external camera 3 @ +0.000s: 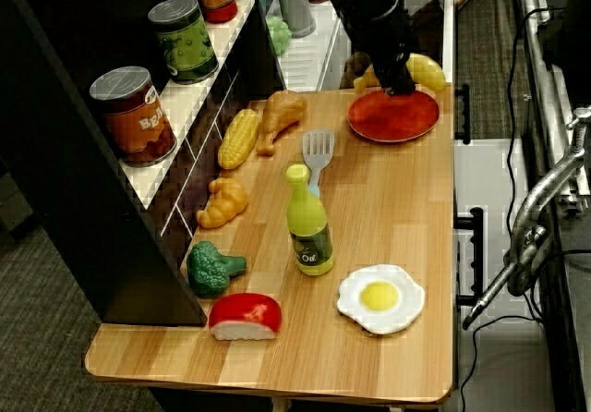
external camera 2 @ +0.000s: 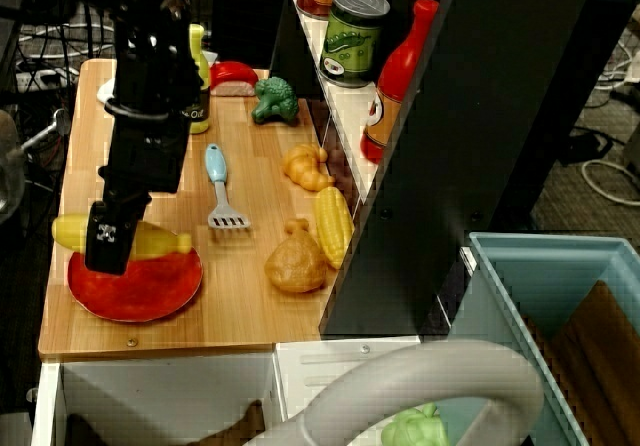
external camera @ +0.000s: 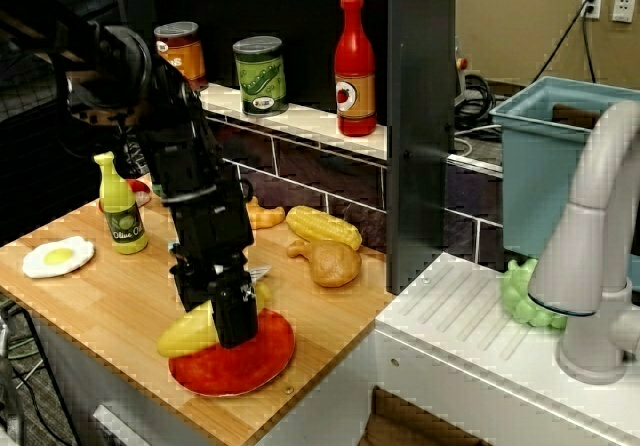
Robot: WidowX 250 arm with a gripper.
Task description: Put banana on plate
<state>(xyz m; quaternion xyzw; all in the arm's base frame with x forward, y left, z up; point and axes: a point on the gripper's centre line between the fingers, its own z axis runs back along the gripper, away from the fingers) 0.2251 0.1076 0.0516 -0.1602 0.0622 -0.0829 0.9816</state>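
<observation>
The black arm is angled steeply down over the front edge of the bench (external camera: 120, 306), with the gripper (external camera: 232, 328) pointing at the plate (external camera: 250, 364). The fingers (external camera 2: 105, 251) are clamped on the banana (external camera: 185, 334), which is held across the plate's rim, one end jutting past it toward the bench's edge; whether it touches the plate cannot be told. Nothing else is seen on the plate. Just behind the plate a blue-handled spatula (external camera 2: 222, 194) is laid flat. Toward the back edge a corn cob (external camera 2: 333, 224) and a chicken drumstick (external camera 2: 296, 260) are lying, touching each other, with a croissant (external camera 2: 305, 167) beyond them. An olive oil bottle (external camera 3: 309, 227) is standing upright mid-bench, near a fried egg (external camera 3: 380, 297).
</observation>
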